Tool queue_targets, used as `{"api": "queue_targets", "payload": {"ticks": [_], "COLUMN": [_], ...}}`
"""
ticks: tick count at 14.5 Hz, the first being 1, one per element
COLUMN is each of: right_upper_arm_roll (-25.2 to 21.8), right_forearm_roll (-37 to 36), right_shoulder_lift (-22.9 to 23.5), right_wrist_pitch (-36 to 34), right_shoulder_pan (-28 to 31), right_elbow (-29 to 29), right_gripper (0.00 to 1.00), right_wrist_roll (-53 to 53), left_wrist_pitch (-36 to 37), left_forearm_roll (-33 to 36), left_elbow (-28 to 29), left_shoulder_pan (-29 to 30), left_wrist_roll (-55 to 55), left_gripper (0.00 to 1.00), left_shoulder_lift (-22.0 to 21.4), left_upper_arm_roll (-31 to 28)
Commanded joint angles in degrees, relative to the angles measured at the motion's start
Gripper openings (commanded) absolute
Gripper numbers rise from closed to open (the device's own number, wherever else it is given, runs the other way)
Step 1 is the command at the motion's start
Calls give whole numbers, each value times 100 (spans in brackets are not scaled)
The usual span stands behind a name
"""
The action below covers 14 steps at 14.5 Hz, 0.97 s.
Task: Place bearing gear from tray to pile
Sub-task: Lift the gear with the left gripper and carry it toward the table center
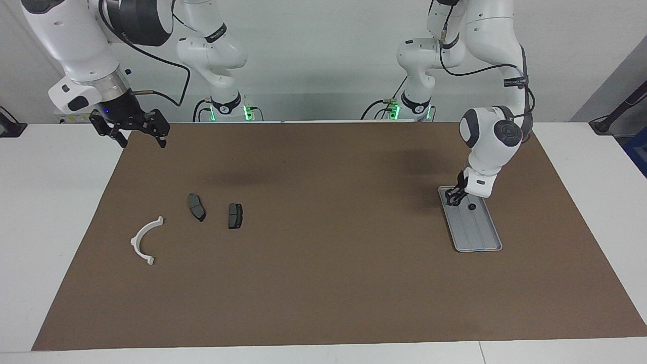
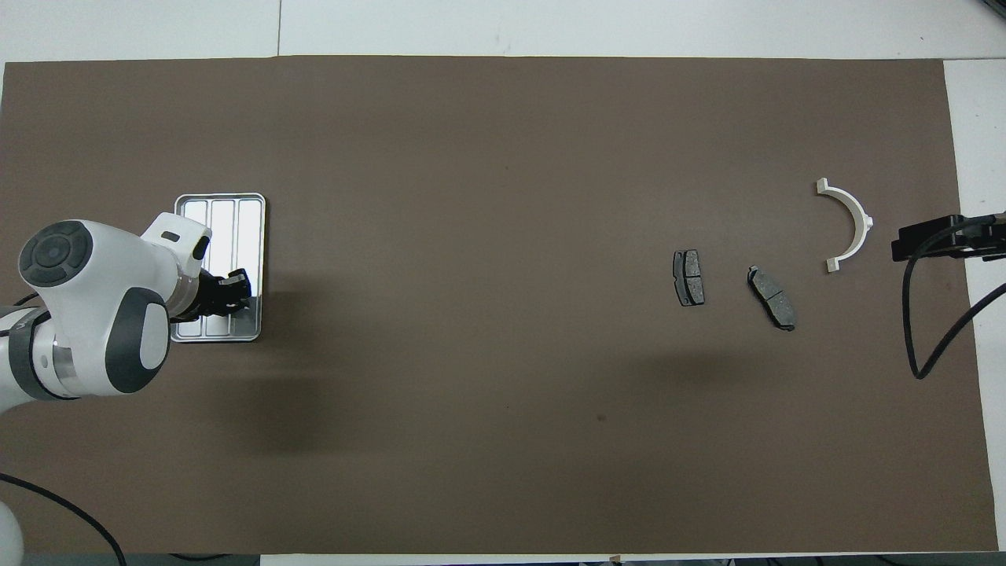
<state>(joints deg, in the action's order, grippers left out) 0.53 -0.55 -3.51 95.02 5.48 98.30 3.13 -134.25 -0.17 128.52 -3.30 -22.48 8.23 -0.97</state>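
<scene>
The right tool (image 1: pixel 141 136) waits, jaws wide and empty, over the white counter (image 1: pixel 55 202). The left tool (image 1: pixel 454 198) is down in the ridged silver-grey metal tray (image 1: pixel 480 237), at its end nearest the robots; I cannot tell its grip. Just beside it lies 1 small dark round part (image 1: pixel 471 206), probably the bearing gear. It is likely hard, light and slippery, so pinch it across the rim.

The left arm (image 2: pixel 94 314) covers 1 corner of the tray (image 2: pixel 224 212); anything between its fingertips is too small to tell
</scene>
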Motion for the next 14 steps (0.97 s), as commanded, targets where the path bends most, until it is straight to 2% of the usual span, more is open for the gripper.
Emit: {"api": "queue_targets", "payload": {"ticks": [1, 3, 6, 13, 14], "right_upper_arm_roll": [35, 35, 35, 27, 27], "right_forearm_roll": [28, 28, 28, -7, 45], "right_shoulder_lift": [-115, -97, -97, -62, -62], "right_wrist_pitch": [157, 157, 148, 157, 166], "right_shoulder_pan": [85, 59, 59, 129, 155], "right_elbow": [163, 181, 181, 189, 224], "right_gripper": [100, 100, 100, 100, 100], "right_wrist_roll": [188, 161, 152, 364, 346], "left_wrist_pitch": [4, 476, 1084, 1050, 1068], "left_forearm_roll": [114, 114, 114, 9, -35], "left_elbow": [-142, -580, -1240, -1777, -1943], "left_shoulder_pan": [-30, -92, -486, -1970, -2225], "left_wrist_roll": [-89, -203, -1009, -3330, -3559], "left_gripper": [0, 0, 0, 0, 0], "left_shoulder_lift": [56, 126, 222, 416, 582], "left_upper_arm_roll": [-44, -35, -35, -18, -26]}}
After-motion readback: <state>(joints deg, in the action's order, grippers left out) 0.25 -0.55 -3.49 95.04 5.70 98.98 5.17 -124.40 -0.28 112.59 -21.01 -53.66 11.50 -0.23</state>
